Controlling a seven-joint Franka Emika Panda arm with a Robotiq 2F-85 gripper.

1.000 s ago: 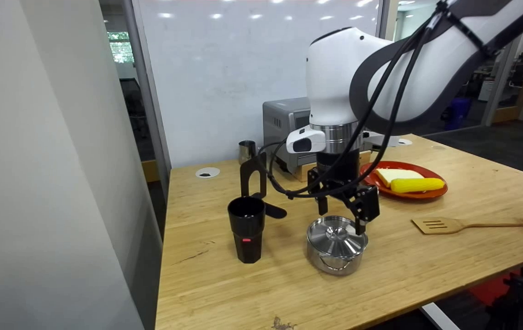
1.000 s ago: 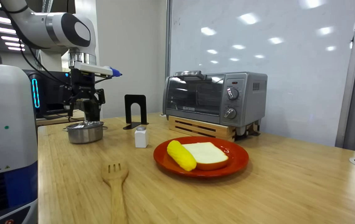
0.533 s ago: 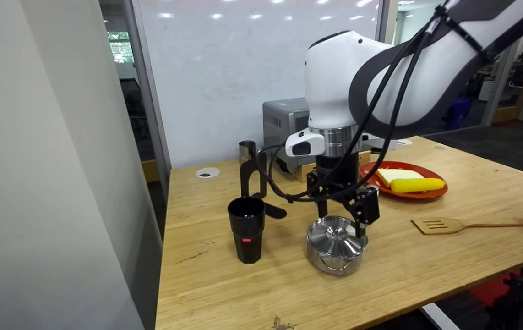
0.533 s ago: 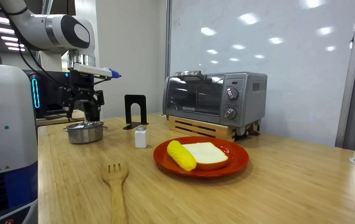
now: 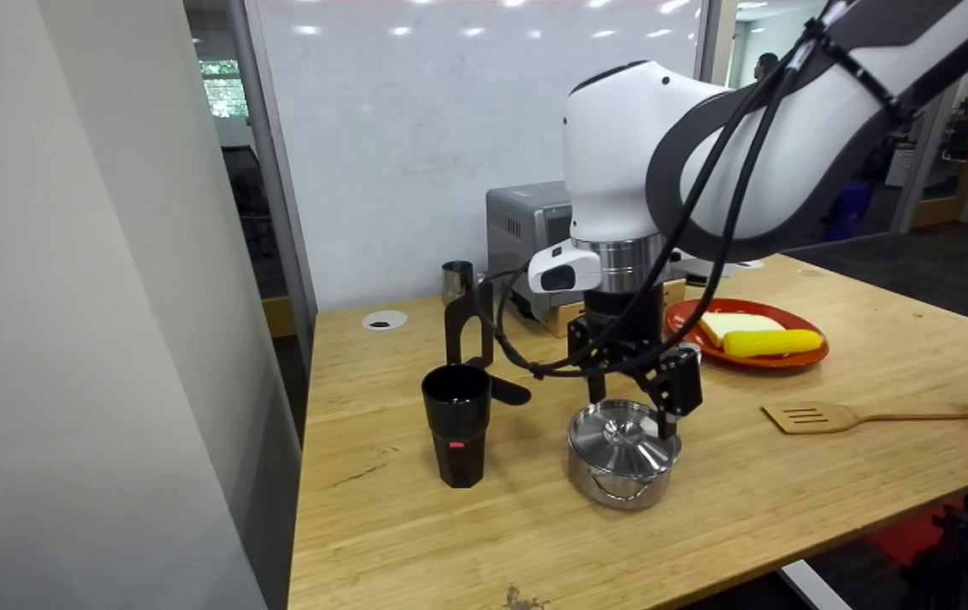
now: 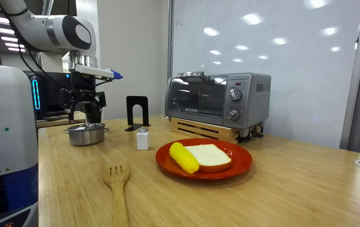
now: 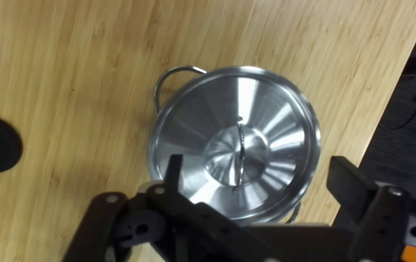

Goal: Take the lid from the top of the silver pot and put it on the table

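The lid (image 5: pixel 620 440) sits on the silver pot (image 5: pixel 622 490); both also show in the other exterior picture, the lid (image 6: pixel 85 126) on the pot (image 6: pixel 87 137). In the wrist view the lid (image 7: pixel 222 142) has a thin wire handle across its centre. My gripper (image 5: pixel 632 411) is open, empty and pointing down just above the lid, as an exterior view (image 6: pixel 84 118) also shows. In the wrist view the gripper (image 7: pixel 257 163) has its left finger over the lid and its right finger beyond the lid's edge. The handle lies between them, nearer the left finger. The table (image 5: pixel 416 542) carries the pot.
A black cup (image 5: pixel 457 424) and a black bookend (image 5: pixel 454 326) stand beside the pot. A white shaker (image 6: pixel 143 140), a red plate (image 6: pixel 244 159) with bread and corn, a wooden spatula (image 5: pixel 815 417) and a toaster oven (image 6: pixel 217 101) are on the table. The table edge is near the pot.
My gripper has come down slightly toward the lid, mostly in the earlier half second. It stays open. The lid and pot have not moved.
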